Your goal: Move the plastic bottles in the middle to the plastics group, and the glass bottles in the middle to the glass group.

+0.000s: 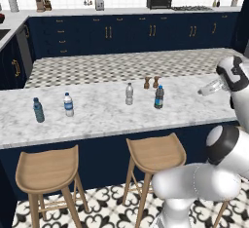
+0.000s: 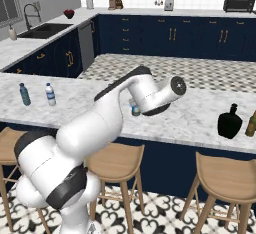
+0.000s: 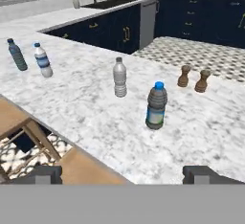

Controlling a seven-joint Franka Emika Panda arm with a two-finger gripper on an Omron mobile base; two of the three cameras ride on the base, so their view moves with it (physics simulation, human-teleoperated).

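Observation:
My gripper (image 3: pixel 123 175) is open with nothing between its fingers. It hangs back from the counter's front edge and looks across at the two middle plastic bottles. The dark bottle with a blue label (image 3: pixel 156 106) (image 1: pixel 159 97) is the nearer one. The clear greyish bottle (image 3: pixel 119 77) (image 1: pixel 129 94) stands upright to its left. Far left stands the plastics group: a teal bottle (image 1: pixel 38 110) (image 3: pixel 17 54) and a clear, blue-capped bottle (image 1: pixel 68 104) (image 3: pixel 43 60). The squat black glass bottle (image 2: pixel 230 122) stands at the counter's right end. My hand (image 1: pixel 232 72) hovers over the counter's right part.
Two brown shakers (image 1: pixel 147 82) (image 1: pixel 156 82) stand behind the middle bottles. A brownish bottle (image 2: pixel 251 124) stands beside the black one. Wooden stools (image 1: pixel 48 168) (image 1: pixel 155 154) sit under the marble counter's front edge (image 1: pixel 97 134). A sink (image 2: pixel 45 30) lies far left.

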